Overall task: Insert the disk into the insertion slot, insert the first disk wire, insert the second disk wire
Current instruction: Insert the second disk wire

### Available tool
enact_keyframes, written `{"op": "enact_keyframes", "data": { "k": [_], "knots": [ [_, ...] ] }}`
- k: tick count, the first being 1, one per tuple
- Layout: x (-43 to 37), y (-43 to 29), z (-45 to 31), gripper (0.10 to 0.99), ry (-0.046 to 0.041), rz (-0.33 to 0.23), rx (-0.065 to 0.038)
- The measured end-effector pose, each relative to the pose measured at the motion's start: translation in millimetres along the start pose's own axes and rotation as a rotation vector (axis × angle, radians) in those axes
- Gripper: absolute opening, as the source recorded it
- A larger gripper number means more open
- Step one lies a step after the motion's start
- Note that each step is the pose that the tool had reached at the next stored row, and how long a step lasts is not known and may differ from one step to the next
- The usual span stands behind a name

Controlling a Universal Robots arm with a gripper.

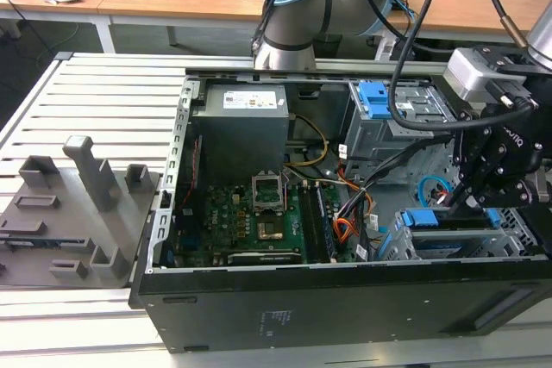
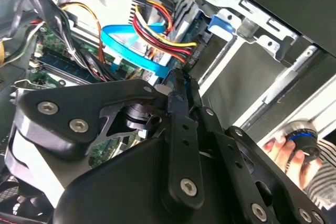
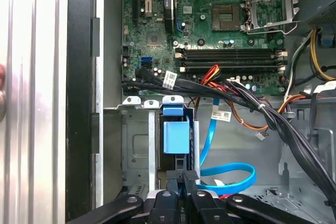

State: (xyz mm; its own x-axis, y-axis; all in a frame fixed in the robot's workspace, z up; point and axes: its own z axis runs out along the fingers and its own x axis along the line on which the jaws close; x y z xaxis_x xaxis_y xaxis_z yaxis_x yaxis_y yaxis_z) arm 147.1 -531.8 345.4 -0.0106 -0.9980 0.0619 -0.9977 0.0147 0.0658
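The black gripper (image 3: pixel 185 178), fingers pressed together, is hovering by the thin, flat light blue cable (image 3: pixel 227 178) — likely limp, best held at its plug.

The arm (image 1: pixel 297 15) is built of silver-grey tubes joined by rounded joints with pale blue caps. Thick black cables (image 1: pixel 414 49) loop above the pincer and run down to a light grey box-shaped wrist block (image 1: pixel 474 71) just above it. The pincer (image 1: pixel 487 170) is matt black, made of flat linkage bars pinned with round silver screw heads, which also show in the second wrist view (image 2: pixel 181 129) along its narrow black fingers (image 2: pixel 178 103).
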Motion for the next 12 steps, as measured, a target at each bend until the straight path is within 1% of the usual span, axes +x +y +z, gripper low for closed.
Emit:
{"op": "enact_keyframes", "data": {
  "k": [1,5,7,9,12],
  "knots": [
    [-0.1,0.0,0.3,0.161,0.0025,0.0,0.0],
    [-0.7,0.0,0.9,0.161,0.0024,0.0,0.0],
    [-0.7,0.1,-1.4,0.161,0.0024,0.0,0.0],
    [-0.7,0.1,-1.4,0.161,0.0022,0.0,0.0],
    [-1.2,0.0,0.1,0.161,-0.006,0.0,-0.001]
  ]
}}
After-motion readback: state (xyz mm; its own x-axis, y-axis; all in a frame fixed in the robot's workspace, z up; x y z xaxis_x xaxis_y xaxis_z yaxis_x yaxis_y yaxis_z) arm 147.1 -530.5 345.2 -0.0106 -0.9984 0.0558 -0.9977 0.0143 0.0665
